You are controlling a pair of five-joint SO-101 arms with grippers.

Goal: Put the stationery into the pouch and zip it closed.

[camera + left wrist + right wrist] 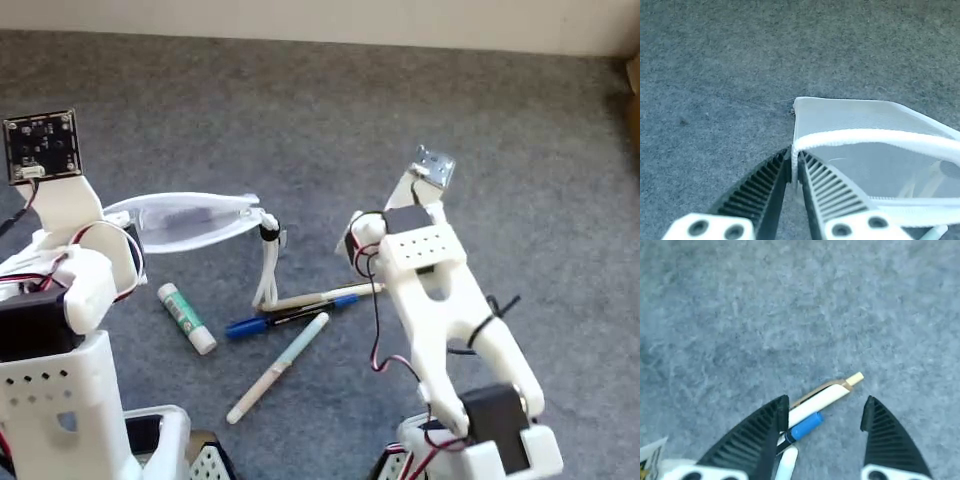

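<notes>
Left wrist view: left gripper pinched tight on mesh pouch corner. Right gripper spread wide, empty, over cream pen and blue pen near pouch.

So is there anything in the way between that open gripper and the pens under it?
Nothing visible does. The right gripper is open above the cream pen, with the blue pen lying right against it, so both might get caught together.
</notes>
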